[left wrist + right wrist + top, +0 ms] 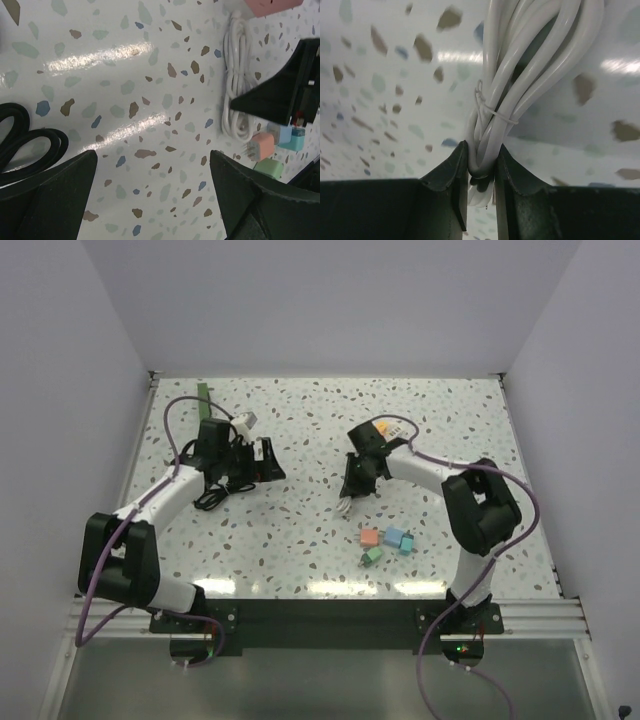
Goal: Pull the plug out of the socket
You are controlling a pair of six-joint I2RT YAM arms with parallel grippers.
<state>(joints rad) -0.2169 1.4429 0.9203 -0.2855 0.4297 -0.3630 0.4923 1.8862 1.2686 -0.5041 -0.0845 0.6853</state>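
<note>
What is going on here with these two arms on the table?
The right gripper is shut on a bundled white cable near the middle of the table. The left gripper is open and holds nothing, beside a coiled black cord. The dark-green power strip lies at the far left, beyond the left arm. Some small coloured blocks sit near the right arm.
</note>
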